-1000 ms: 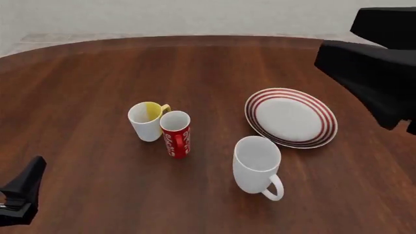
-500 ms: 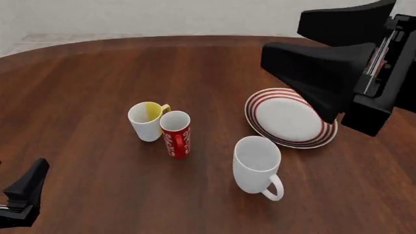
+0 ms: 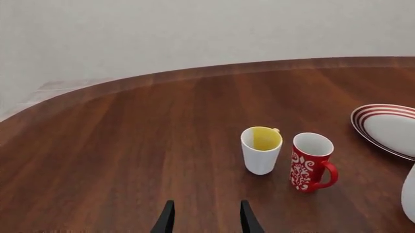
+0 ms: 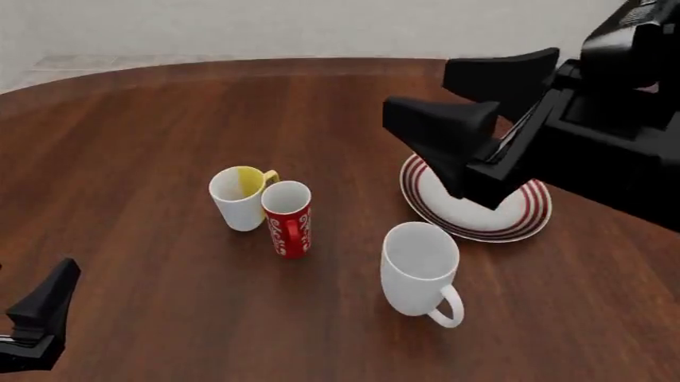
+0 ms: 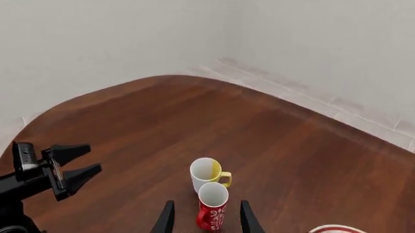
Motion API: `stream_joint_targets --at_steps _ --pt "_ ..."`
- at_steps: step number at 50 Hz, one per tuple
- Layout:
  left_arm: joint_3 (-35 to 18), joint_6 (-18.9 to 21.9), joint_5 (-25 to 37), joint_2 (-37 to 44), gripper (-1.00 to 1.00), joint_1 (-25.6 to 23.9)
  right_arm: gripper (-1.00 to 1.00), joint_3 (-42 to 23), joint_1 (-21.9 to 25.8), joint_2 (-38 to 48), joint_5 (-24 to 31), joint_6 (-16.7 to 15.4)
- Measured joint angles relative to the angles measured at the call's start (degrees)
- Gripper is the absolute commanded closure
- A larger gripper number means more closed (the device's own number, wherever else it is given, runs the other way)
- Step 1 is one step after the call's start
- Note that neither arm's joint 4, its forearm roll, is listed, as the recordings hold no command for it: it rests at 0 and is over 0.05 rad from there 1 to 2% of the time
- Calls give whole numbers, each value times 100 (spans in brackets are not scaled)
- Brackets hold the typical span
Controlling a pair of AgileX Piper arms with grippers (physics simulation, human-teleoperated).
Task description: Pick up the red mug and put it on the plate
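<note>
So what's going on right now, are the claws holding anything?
Both grippers open, empty: right gripper above the plate, left gripper low. Red mug untouched on table. White-and-yellow mug crowds it.

A: We see the left gripper (image 3: pixel 206 222) low over the bare table (image 3: pixel 129 145), its two dark fingers apart with nothing between them.

B: Beyond it we have the yellow mug (image 3: pixel 261 150) upright, and the red mug (image 3: pixel 310 161) just to its right.

A: Farther right we catch part of the plate (image 3: pixel 389 128) and a sliver of a white mug (image 3: pixel 409 194).
</note>
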Motion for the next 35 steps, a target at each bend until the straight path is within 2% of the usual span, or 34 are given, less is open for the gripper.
stream_joint_targets --at_steps 8,14,26,35 --pt "0 5 16 0 -100 4 -100 -11 36 267 -171 99" --pt "0 14 33 0 -100 0 -100 -257 134 561 -24 107" --pt "0 32 71 0 -100 -28 -100 -1487 401 1222 1043 40" --pt "0 47 70 0 -100 -41 -100 -2265 574 1822 1725 211"
